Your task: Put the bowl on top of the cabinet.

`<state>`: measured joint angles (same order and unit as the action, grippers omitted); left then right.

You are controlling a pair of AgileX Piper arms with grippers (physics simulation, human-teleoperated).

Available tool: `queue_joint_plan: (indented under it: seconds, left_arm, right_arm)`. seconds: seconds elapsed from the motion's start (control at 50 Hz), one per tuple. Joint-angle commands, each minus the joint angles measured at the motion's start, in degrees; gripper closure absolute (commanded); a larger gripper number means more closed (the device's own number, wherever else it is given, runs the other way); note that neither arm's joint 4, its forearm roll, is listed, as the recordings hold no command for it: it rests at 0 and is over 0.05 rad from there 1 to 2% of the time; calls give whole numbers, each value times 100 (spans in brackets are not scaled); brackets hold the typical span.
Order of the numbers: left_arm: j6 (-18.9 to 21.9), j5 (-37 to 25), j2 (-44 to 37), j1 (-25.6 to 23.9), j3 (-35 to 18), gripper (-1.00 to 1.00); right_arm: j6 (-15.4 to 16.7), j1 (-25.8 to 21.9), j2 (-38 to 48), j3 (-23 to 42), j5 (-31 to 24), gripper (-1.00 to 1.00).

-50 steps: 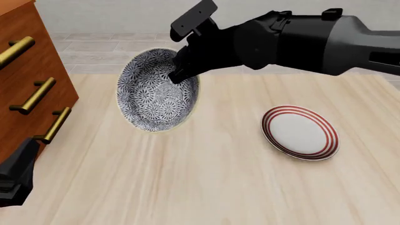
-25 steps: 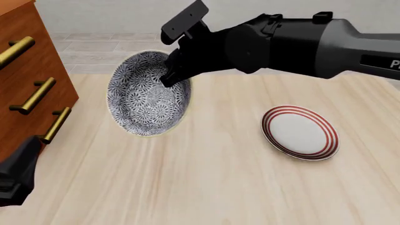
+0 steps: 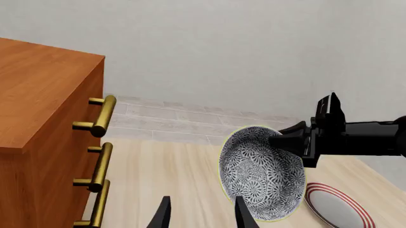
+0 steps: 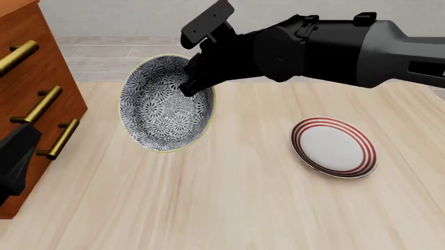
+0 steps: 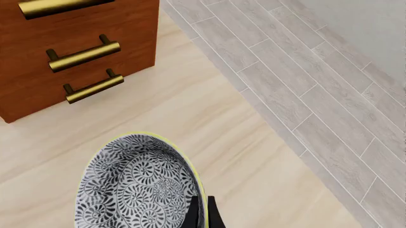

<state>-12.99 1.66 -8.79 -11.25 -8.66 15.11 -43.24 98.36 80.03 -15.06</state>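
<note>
The bowl (image 4: 165,107), white with a dense dark floral pattern and a yellowish rim, hangs tilted on its side above the table, its inside facing the front camera. My right gripper (image 4: 193,86) is shut on its upper right rim; the right wrist view shows the fingertips (image 5: 193,213) pinching that rim beside the bowl (image 5: 136,187). The reddish-brown cabinet (image 4: 31,78) with brass bar handles stands at the left, its top out of the front view. My left gripper (image 3: 201,217) is open and empty, low, near the cabinet (image 3: 38,109), pointing toward the bowl (image 3: 260,175).
A flat white plate with red rings (image 4: 334,147) lies on the table right of the bowl. The left arm (image 4: 15,156) stands just in front of the cabinet's lower drawers. Beyond the table's far edge is grey tiled floor (image 5: 304,80).
The right gripper carried the bowl left toward the cabinet, then slightly upward. The left arm rose a little at the front-left corner.
</note>
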Motion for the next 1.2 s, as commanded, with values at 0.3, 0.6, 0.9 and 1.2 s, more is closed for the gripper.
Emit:
queue_joint_plan:
  seconds: [0.3,0.6,0.9,1.2]
  left_arm:
    - [-812,929,-868,-412,-286,-100]
    - [-1384,1720,-1578,-549,-153,-100]
    - [-1379,2326,-2329,-516,-103,-100]
    - [-1481,2872,-3059,-506,-51,-100]
  right_arm:
    - [24,-46,-131,39,-45,100]
    - [41,-59,-257,54,-119,100]
    - [95,-53,-349,59,-166,100]
    - [87,-101,-386,52,-169,100]
